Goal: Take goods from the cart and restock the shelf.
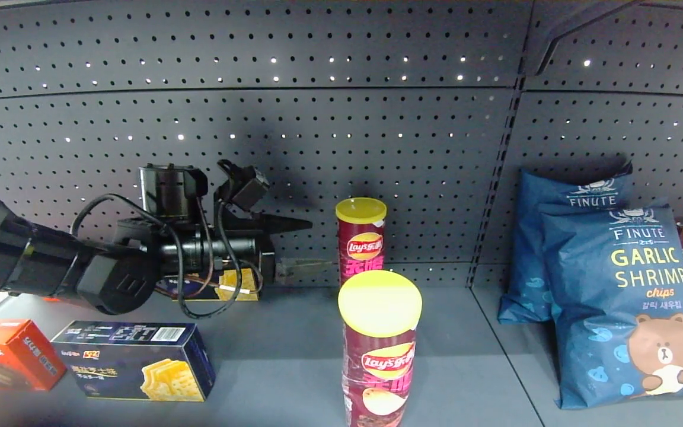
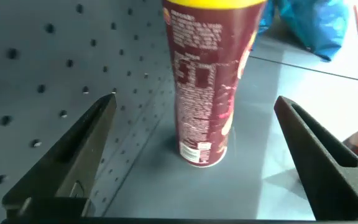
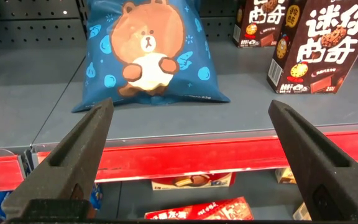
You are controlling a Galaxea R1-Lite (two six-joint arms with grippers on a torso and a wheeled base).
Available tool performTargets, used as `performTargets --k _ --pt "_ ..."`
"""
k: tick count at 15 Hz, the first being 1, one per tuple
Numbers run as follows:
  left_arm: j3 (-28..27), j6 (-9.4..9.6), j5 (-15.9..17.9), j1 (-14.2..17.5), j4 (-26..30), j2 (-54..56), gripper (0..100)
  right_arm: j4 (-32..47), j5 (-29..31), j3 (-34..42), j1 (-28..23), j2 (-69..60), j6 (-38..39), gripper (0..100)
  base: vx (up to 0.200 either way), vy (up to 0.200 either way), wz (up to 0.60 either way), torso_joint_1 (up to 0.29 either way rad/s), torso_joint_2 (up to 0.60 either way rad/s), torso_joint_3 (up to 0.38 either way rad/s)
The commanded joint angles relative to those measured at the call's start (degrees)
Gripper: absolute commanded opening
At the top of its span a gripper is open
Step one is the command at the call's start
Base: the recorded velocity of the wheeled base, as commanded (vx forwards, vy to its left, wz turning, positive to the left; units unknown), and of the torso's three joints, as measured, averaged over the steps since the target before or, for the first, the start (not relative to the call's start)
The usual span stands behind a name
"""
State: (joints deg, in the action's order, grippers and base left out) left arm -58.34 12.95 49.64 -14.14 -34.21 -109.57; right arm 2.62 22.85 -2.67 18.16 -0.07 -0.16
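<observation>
Head view shows us a grey shelf (image 1: 282,356) with a wall full of holes (image 1: 318,130) behind it. Two dark red chip cans with yellow lids stand upright near the middle. The back chip can (image 1: 361,240) stands close to the wall. The front chip can (image 1: 380,356) stands nearer to us, just in front of the back one.

The left gripper (image 1: 312,246) comes in from the left side, low over the shelf. It points at the back chip can. In the left wrist view its two fingers (image 2: 98,124) are wide apart and hold nothing. The back chip can (image 2: 204,93) stands just ahead of them and is not touching them.

A blue cracker box (image 1: 140,362) lies at the front left, with an orange box (image 1: 6,356) beside it. On the right a bear bag (image 1: 626,308) leans against a second blue bag (image 1: 531,249).

Right wrist view shows us the right gripper (image 3: 188,124) with its fingers wide apart too, and nothing in them. It hangs in front of the red edge (image 3: 191,155) of the shelf. Behind that edge we see the bear bag (image 3: 148,56) and brown cookie boxes (image 3: 319,43) beside it.
</observation>
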Motion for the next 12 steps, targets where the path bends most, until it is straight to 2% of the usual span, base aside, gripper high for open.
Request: performTargets --k 1,3,6,8,9,10,12 --pt "-0.02 -0.11 -1.21 -0.01 1.16 4.28 100 0.02 0.01 0.03 0.03 0.07 -0.02 100 0.0 0.0 0.0 0.0 0.0 0.0" --pt "0.95 -0.03 -2.35 -0.01 3.45 8.41 100 0.02 -0.17 -0.05 0.03 0.07 -0.28 100 0.0 0.0 0.0 0.0 0.0 0.0" --pt "5.79 0.06 -10.18 -0.36 3.53 14.82 100 0.02 -0.17 -0.05 0.03 0.07 -0.63 100 0.0 0.0 0.0 0.0 0.0 0.0" --pt "8.42 -0.03 -16.24 -1.68 4.06 19.22 100 0.02 -0.17 -0.05 0.03 0.07 -0.72 100 0.0 0.0 0.0 0.0 0.0 0.0" --pt "8.42 -0.03 -16.24 -1.68 4.06 19.22 100 0.02 -0.17 -0.05 0.03 0.07 -0.72 100 0.0 0.0 0.0 0.0 0.0 0.0" --pt "11.59 0.33 -27.4 -3.44 8.81 26.07 100 -0.07 -0.17 -0.05 0.03 0.07 -0.46 100 0.0 0.0 0.0 0.0 0.0 0.0" --pt "13.17 3.23 -30.13 -2.56 10.12 30.29 100 1.42 1.5 -1.29 -0.32 0.07 -2.04 100 0.0 0.0 0.0 0.0 0.0 0.0"
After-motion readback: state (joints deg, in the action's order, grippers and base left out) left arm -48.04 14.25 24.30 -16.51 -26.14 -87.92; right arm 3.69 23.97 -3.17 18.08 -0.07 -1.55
